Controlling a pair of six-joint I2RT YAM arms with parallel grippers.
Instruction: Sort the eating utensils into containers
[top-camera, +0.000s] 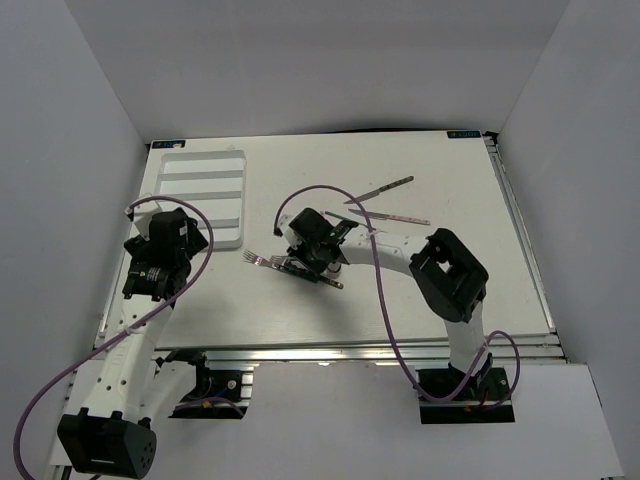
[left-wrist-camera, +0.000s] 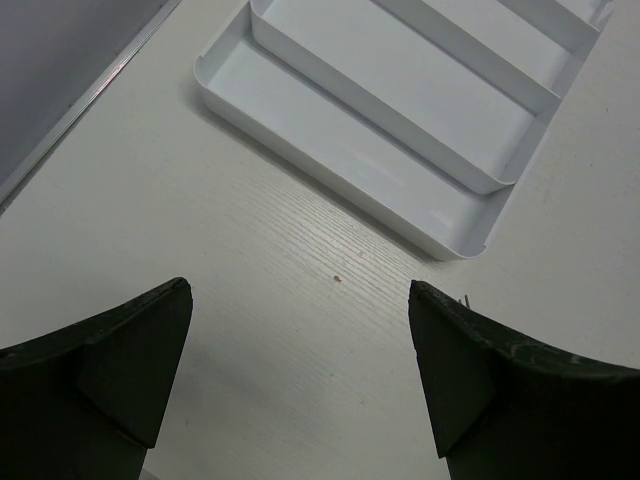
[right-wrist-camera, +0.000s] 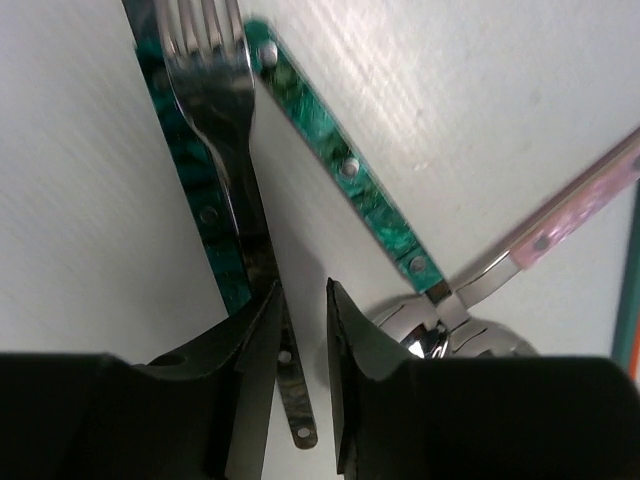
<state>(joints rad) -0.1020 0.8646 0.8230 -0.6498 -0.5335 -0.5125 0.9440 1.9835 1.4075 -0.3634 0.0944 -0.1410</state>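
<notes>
Progress: nil so far. White cutlery tray (top-camera: 200, 168), far left: every slot in view is bare, and all utensils are on the table (top-camera: 450, 290). Left gripper (left-wrist-camera: 300, 300) hangs wide open near the tray, empty. Right gripper (right-wrist-camera: 303, 290), mid-table, has fingers narrowed astride the dark-handled fork (right-wrist-camera: 215, 80); can't tell if clamped. Green-handled piece (right-wrist-camera: 340, 165) & pink-handled spoon (right-wrist-camera: 575, 205) lie alongside. 2 thin utensils (top-camera: 385, 188) sit further back.

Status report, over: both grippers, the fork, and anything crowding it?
Left gripper open, empty, by tray. Right gripper narrow astride fork handle, grip unconfirmed. Green handle and pink-handled spoon crowd it. Over.
</notes>
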